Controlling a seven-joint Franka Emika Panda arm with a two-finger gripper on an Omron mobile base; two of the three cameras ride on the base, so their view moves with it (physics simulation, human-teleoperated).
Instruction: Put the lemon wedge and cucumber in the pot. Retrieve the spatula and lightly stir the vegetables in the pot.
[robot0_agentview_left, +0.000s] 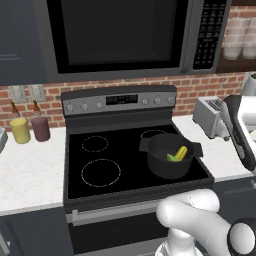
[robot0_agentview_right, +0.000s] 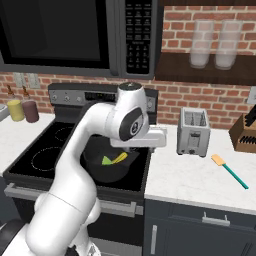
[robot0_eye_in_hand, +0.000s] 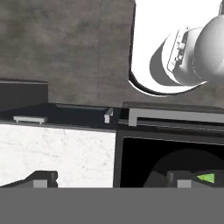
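A: Status? The small yellow-green lemon wedge (robot0_agentview_right: 107, 160) and the longer yellowish cucumber piece (robot0_agentview_right: 120, 158) lie in the deep dark grey pot (robot0_agentview_left: 170, 156) on the stove.

B: Gripper (robot0_eye_in_hand: 109, 179) jaws stand released, holding nothing. The teal-handled, orange-bladed spatula (robot0_agentview_right: 229, 170) lies flat on the white counter (robot0_agentview_right: 195, 175), well apart. Hazard: a thin, flat handle may slip from the fingers; a wide swing risks striking the silver toaster (robot0_agentview_right: 193, 132).

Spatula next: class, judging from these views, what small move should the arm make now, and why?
Probably swing the open gripper right toward the spatula lying on the counter past the toaster: the lemon wedge and cucumber already sit in the pot.
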